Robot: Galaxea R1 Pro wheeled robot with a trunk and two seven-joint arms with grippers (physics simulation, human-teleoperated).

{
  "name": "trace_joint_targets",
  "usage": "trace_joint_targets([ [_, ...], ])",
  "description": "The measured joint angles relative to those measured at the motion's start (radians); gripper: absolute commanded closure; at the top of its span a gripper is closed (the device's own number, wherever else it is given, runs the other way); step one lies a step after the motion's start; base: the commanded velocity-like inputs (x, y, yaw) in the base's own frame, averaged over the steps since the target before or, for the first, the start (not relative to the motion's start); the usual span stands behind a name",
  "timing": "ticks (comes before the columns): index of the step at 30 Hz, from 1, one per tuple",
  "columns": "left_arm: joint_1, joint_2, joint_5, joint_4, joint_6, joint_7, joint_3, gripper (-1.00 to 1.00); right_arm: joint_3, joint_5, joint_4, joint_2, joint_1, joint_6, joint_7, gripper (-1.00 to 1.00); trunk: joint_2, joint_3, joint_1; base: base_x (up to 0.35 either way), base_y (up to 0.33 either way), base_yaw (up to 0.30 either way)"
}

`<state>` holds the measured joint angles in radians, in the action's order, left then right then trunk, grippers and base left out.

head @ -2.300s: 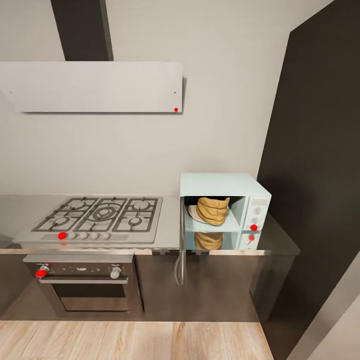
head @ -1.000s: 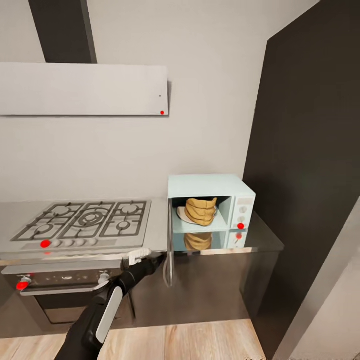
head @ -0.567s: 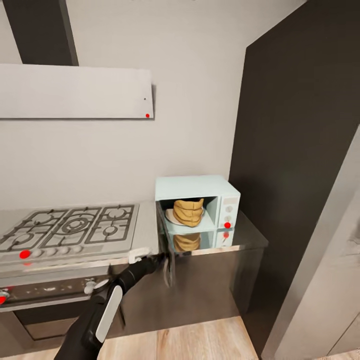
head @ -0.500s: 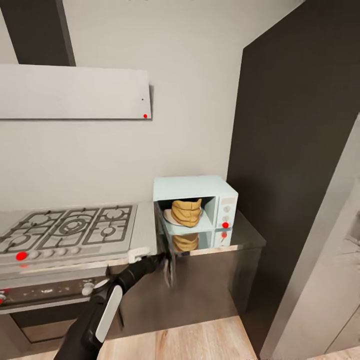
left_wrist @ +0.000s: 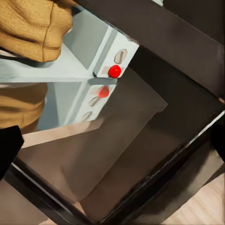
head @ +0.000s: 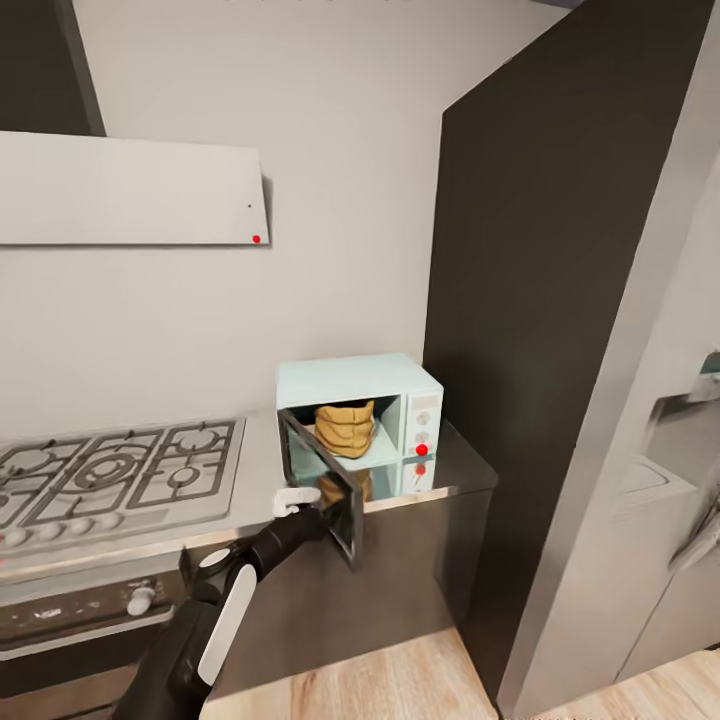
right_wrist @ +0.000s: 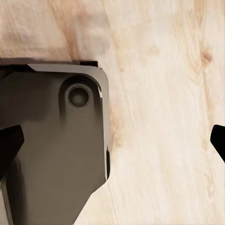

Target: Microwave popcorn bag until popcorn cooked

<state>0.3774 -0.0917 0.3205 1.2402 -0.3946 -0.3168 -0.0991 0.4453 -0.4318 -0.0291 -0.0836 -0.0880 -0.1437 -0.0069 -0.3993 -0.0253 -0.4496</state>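
My left gripper (head: 312, 500), fingers spread wide, has swung the microwave (head: 362, 400) door (head: 322, 482) from fully open to half-closed on the popcorn bag (head: 343, 428); heating follows.

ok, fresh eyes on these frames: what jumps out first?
The mint-blue microwave on the countertop beside the tall dark-sided fridge, its door swung partway, with the tan popcorn bag inside. Next, the left arm reaching up to that door, its gripper at the door's edge. The gas hob sits left.
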Motion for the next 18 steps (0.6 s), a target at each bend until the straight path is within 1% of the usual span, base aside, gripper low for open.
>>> trace_joint_targets([
  [11,0.0,0.001,0.001,0.002,0.001,0.002,0.003,-1.0,0.0,0.001,0.0,-0.001,0.0,-0.004,-0.001,-1.0,0.0,-0.013,0.0,0.0,0.0,-0.207],
  [13,0.0,0.002,0.0,0.029,0.0,0.003,0.004,-1.0,0.0,0.001,0.0,-0.002,0.0,-0.004,-0.001,-1.0,0.0,-0.015,0.0,0.012,0.0,-0.215],
  [15,0.0,0.004,-0.001,0.037,-0.005,0.003,0.005,-1.0,0.0,0.001,0.0,-0.002,0.0,-0.003,-0.001,-1.0,0.0,-0.018,0.0,0.173,0.0,-0.213],
  [18,0.0,0.006,-0.002,0.039,-0.006,0.005,0.003,-1.0,0.0,0.001,0.0,-0.002,0.0,-0.002,0.0,-1.0,0.0,-0.021,0.001,0.288,0.0,-0.149],
])
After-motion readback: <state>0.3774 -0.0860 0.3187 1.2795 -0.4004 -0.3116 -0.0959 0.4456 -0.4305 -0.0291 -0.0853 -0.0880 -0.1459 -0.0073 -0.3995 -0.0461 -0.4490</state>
